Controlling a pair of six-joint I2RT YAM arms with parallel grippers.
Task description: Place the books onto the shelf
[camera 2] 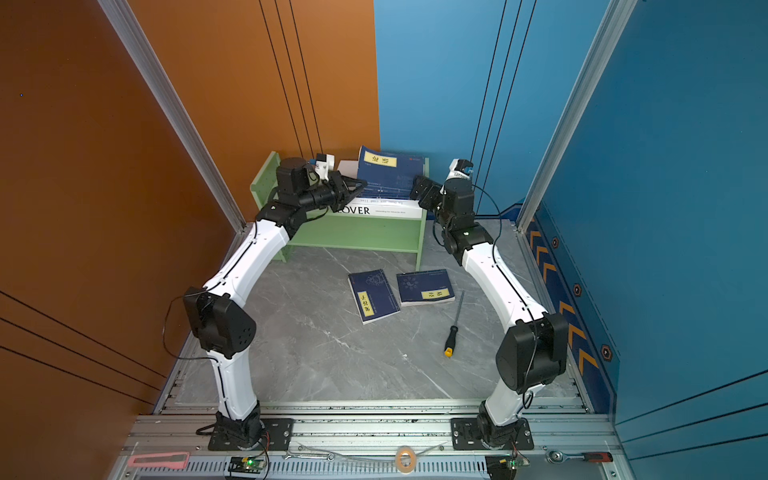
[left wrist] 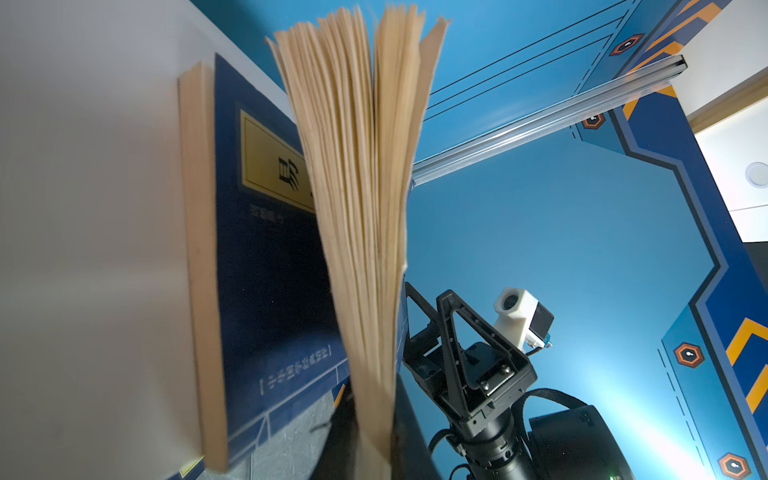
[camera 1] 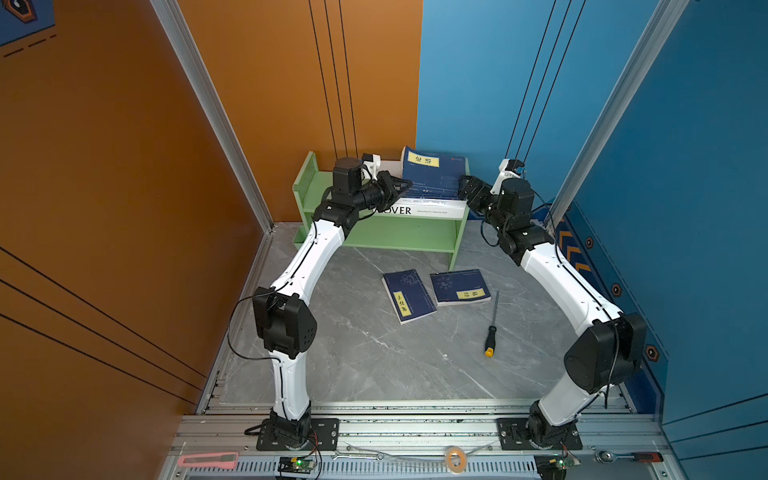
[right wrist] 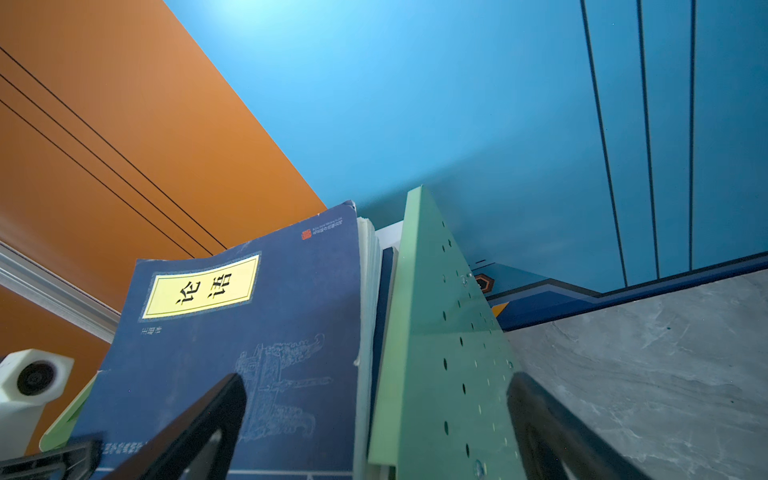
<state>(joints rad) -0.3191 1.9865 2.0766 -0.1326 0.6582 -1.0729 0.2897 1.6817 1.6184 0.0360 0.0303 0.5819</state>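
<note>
orange wall (camera 1: 104,166) left, blue wall (camera 1: 478,83) back & rt, grey marble floor (camera 1: 374,353).

- blue book (right wrist: 291,332), leaning on the shelf (right wrist: 432,332): the yellow label (right wrist: 203,286) reads "论语". The author line under it and the red seal (right wrist: 306,235) at the cover's corner are too small for me to read.
- white book (camera 1: 428,212), flat on the shelf: I read "OVER" in black capitals, start covered. Fine print beside it is illegible.
- left bench book (camera 1: 409,296) and right bench book (camera 1: 459,286): yellow labels, characters I cannot make out.
</note>
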